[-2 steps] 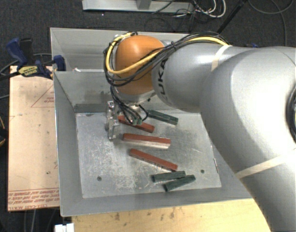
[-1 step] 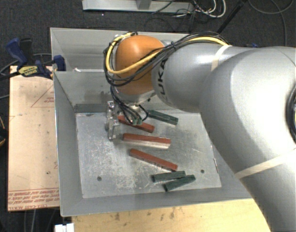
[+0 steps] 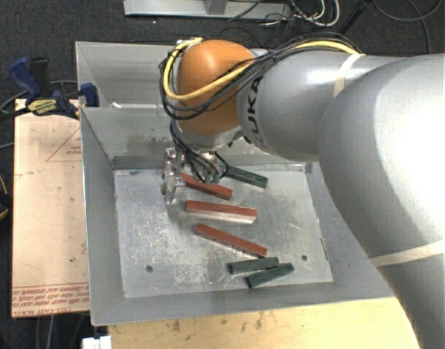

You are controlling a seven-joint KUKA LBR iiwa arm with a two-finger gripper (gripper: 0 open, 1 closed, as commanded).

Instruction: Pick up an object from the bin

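the short red-brown bar (image 3: 209, 188) lies back left on the bin (image 3: 99, 217) floor, its left end right at the jaws; can't tell if they're open or closed; looks stiff, light and flat-sided, so i'd pinch it across the narrow width near the middle; two more red bars (image 3: 221, 210) sit just in front, dark green sticks (image 3: 260, 270) front right

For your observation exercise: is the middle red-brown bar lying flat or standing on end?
Lying flat. The middle red-brown bar shows its whole length stretched along the bin floor.
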